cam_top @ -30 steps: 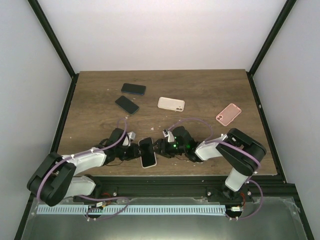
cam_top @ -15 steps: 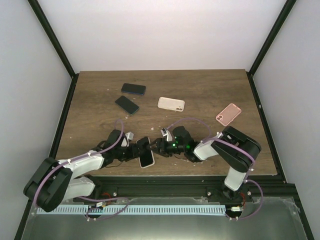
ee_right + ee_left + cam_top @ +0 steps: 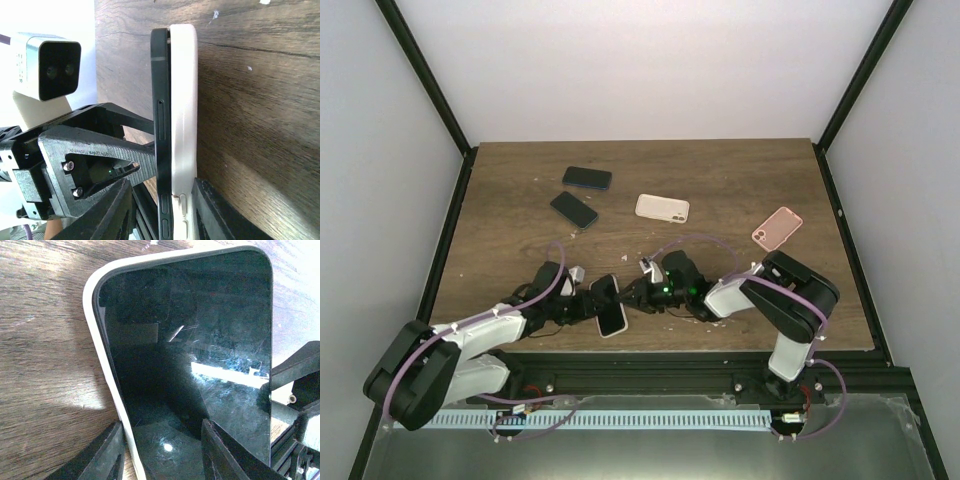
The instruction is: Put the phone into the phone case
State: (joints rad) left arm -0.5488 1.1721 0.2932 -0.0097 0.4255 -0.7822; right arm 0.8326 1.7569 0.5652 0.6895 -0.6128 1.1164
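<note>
The phone (image 3: 609, 300), black with a dark screen, lies in a white phone case (image 3: 614, 331) near the table's front edge, between both grippers. In the left wrist view the screen (image 3: 200, 340) fills the frame, with the case rim (image 3: 107, 365) along its left side. My left gripper (image 3: 162, 427) is open, one finger beside the rim and the other over the screen. Seen edge-on, the phone (image 3: 161, 125) rests against the case (image 3: 184, 125). My right gripper (image 3: 164, 182) straddles both. One finger touches the case and a gap remains on the phone side.
Two dark phones (image 3: 587, 178) (image 3: 574, 209) lie at the back left. A white case (image 3: 662, 207) sits mid-table and a pink case (image 3: 777, 228) to the right. My left gripper (image 3: 590, 303) and right gripper (image 3: 632, 297) nearly meet over the phone.
The phone in its case has shifted a little left and turned slightly. My right gripper's jaws have narrowed round it. The left jaws opened a little wider.
</note>
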